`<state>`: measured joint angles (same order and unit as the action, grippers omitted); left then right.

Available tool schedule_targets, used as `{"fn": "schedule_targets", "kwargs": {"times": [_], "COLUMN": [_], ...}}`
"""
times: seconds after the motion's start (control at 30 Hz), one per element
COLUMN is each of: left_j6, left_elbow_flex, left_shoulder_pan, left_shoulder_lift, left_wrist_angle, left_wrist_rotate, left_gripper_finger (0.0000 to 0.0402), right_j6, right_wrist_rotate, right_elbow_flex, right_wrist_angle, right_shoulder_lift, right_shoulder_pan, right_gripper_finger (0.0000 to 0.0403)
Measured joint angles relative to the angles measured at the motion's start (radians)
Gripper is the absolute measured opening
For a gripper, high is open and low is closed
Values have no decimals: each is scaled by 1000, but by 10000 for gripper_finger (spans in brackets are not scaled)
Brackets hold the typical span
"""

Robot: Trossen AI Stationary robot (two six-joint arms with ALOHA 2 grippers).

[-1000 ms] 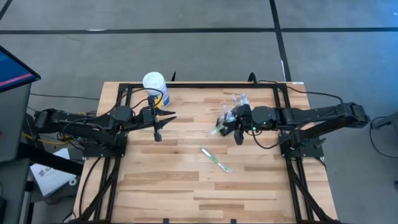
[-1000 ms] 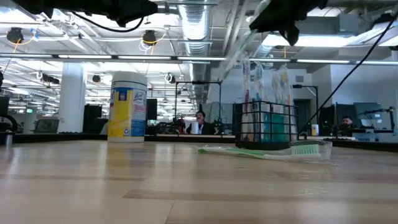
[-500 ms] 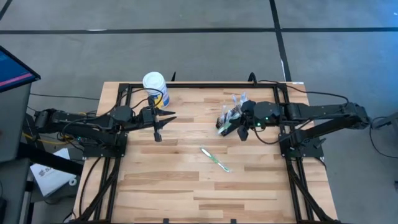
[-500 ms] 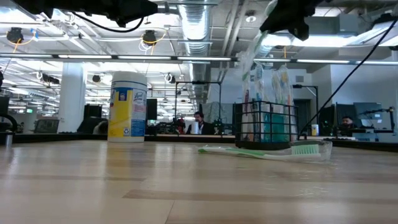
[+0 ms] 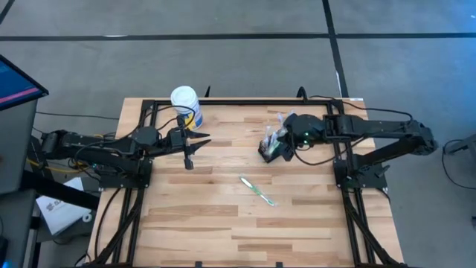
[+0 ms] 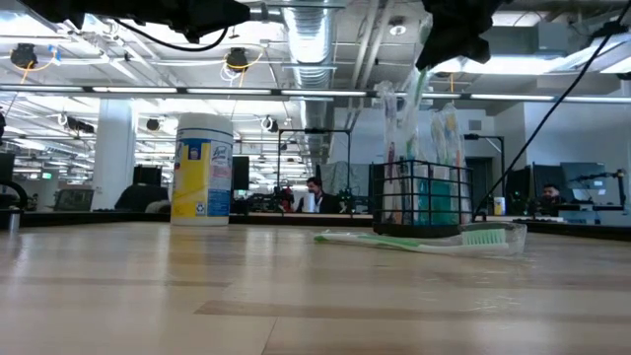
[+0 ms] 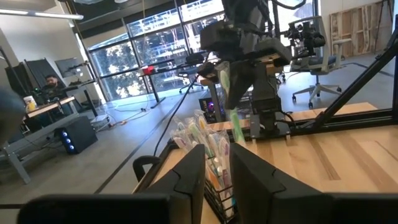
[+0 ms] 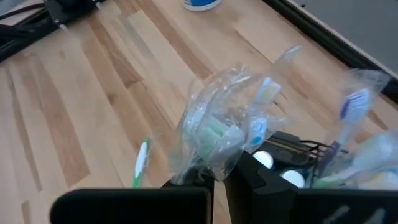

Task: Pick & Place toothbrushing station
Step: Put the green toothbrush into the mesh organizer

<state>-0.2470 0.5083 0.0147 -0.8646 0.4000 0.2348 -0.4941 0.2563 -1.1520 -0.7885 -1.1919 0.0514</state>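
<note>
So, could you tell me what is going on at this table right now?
The right gripper is above the black wire-mesh holder at the back of the table, its fingers shut on a wrapped green toothbrush that points down toward the holder. Several wrapped toothbrushes already stand in it. Another green toothbrush lies on the table nearer the middle. The left gripper waits beside the white-lidded jar, holding nothing.

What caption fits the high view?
Right gripper lowers a green toothbrush into the mesh holder; another lies on the table.
</note>
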Motion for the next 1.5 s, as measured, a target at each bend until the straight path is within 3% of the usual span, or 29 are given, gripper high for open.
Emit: {"fn": "schedule_targets", "kwargs": {"times": [1.03,1.5], "left_j6": [0,0], "left_elbow_flex": [0,0], "left_shoulder_pan": [0,0], "left_shoulder_lift": [0,0], "left_wrist_angle": [-3,-4], "left_wrist_rotate": [0,0], "left_gripper_finger": [66,66], "right_j6": [25,60], "right_wrist_rotate": [33,-3], "right_elbow_flex": [18,19], "right_wrist_angle": [-7,24], "right_shoulder_lift": [-7,-159], "right_shoulder_pan": [49,61], "right_gripper_finger": [5,6]}}
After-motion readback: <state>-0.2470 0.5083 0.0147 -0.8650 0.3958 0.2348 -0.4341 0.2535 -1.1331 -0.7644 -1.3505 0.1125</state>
